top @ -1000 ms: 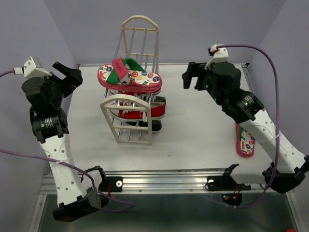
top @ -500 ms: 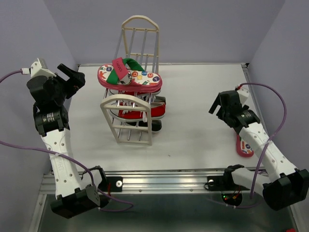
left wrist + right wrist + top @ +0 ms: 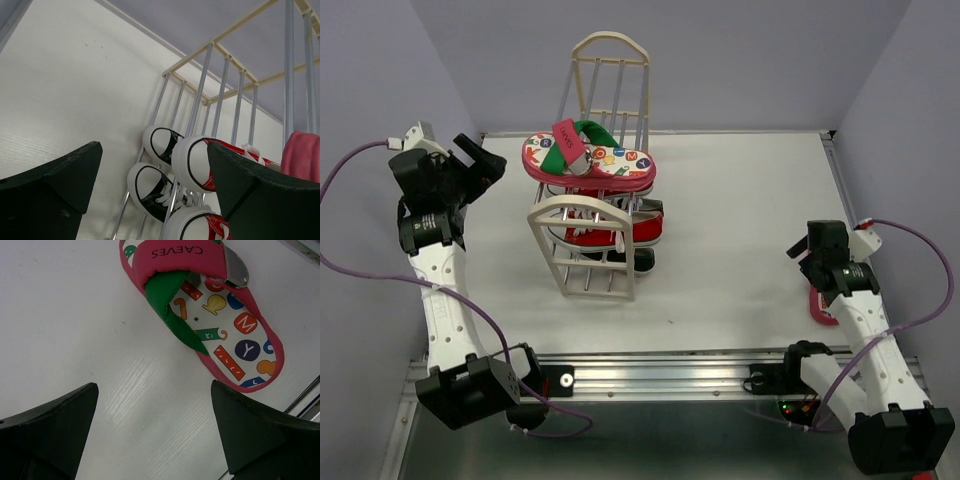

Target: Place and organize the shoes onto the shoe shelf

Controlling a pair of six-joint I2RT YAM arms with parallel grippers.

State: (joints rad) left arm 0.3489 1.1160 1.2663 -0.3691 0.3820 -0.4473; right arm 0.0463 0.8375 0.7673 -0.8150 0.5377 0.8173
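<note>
Jaws of the right gripper [image 3: 155,390] stand spread wide with nothing between them, poised above the loose flip-flop [image 3: 220,325]. That flip-flop lies flat on the table [image 3: 75,315] by the right edge, toward the near right corner, with its green strap and pink band facing up. Jaws of the left gripper [image 3: 152,150] are likewise spread and empty. They point at the shoe shelf [image 3: 288,75] from near the far left corner and do not touch it. The shelf stands upright, left of the table's middle. The other flip-flop [image 3: 590,160] lies across its top tier. On the rods below sit the red sneakers [image 3: 197,165] and the black sneakers [image 3: 157,142], stacked in tiers, white toes facing the left gripper.
</note>
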